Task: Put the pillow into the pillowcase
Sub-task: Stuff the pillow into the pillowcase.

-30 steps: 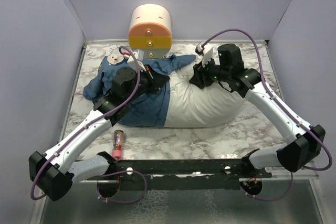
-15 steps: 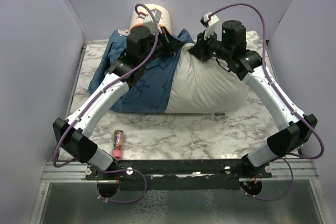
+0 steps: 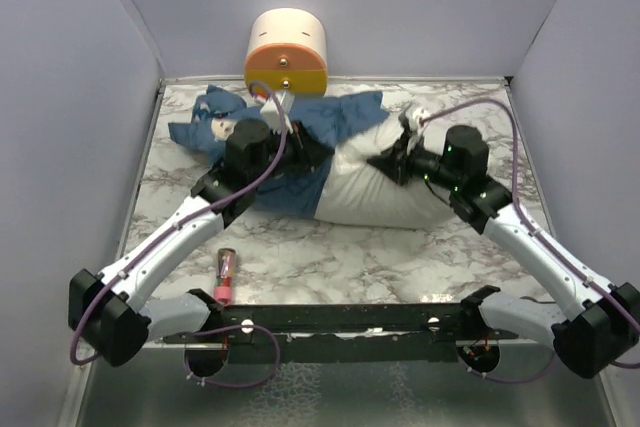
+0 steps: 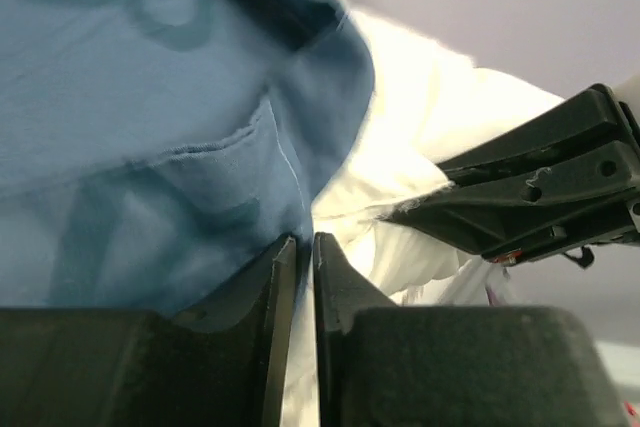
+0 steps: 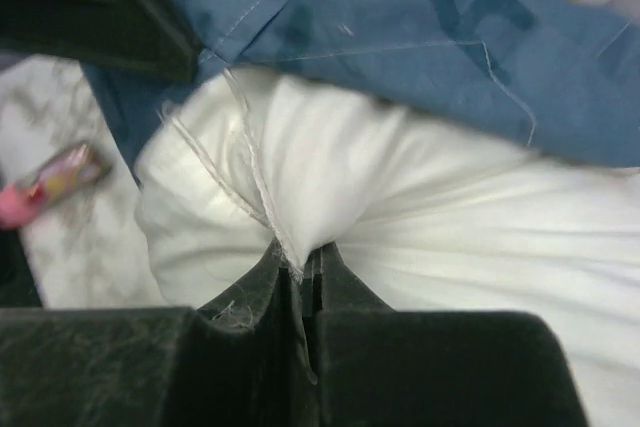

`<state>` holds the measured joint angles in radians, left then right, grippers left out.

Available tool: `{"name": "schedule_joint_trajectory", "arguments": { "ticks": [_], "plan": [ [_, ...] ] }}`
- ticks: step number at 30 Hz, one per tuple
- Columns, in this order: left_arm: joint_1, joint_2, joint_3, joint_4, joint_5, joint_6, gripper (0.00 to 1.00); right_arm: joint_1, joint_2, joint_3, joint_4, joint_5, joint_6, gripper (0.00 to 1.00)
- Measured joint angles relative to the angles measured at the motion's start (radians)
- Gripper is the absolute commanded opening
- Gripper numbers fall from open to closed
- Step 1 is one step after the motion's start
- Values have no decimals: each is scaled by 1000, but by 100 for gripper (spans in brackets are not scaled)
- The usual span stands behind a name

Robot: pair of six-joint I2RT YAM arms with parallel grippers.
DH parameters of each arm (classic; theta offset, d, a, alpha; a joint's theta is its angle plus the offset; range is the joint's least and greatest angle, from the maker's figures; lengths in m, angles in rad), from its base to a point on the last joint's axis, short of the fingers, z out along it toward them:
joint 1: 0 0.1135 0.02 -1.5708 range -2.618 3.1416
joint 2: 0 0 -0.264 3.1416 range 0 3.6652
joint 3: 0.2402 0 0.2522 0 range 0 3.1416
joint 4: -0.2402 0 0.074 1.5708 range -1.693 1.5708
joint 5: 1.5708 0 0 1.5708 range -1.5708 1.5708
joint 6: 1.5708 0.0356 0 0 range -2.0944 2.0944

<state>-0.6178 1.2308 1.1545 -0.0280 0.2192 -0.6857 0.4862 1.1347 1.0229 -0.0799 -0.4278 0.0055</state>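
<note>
One large printed character on the pillowcase point(image 5: 400, 37) reads as "R". It stands in darker blue on the blue cloth, in the right wrist view. The print seen in the left wrist view is blurred and illegible.

One pillow point(image 3: 380, 192), one pillowcase point(image 3: 300, 137), one cylinder point(image 3: 287, 47), one pink tube point(image 3: 226, 275).

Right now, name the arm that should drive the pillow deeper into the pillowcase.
Right, probably. The right gripper pinches the pillow by its white fabric and can push it in; the left gripper is loosening on the pillowcase hem.
</note>
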Motion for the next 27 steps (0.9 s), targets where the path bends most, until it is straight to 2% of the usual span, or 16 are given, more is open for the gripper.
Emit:
{"name": "schedule_joint_trajectory", "arguments": {
  "ticks": [3, 6, 9, 13, 16, 19, 23, 27],
  "plan": [
    [-4, -119, -228, -18, -3, -36, 48, 21, -92, -234, 23, -90, 47, 1],
    [-21, -233, -303, -102, -3, -73, 61, 40, -171, -341, 43, -151, 95, 1],
    [-21, -343, -242, -194, -30, -70, 64, 45, -219, -360, 53, -185, 123, 1],
    [-10, -380, -13, -264, -60, -48, 65, 42, -203, -360, 75, -206, 144, 1],
    [-11, -347, 140, -304, -69, -42, 65, 42, -187, -360, 93, -220, 160, 1],
    [-11, -246, 289, -370, -80, -27, 69, 42, -186, -362, 104, -222, 174, 1],
    [-38, -41, 433, -465, -124, 56, 77, 42, -196, -375, 112, -225, 185, 1],
    [-85, 202, 534, -531, -142, 214, 86, 42, -218, -388, 111, -225, 192, 1]
  ]
}}
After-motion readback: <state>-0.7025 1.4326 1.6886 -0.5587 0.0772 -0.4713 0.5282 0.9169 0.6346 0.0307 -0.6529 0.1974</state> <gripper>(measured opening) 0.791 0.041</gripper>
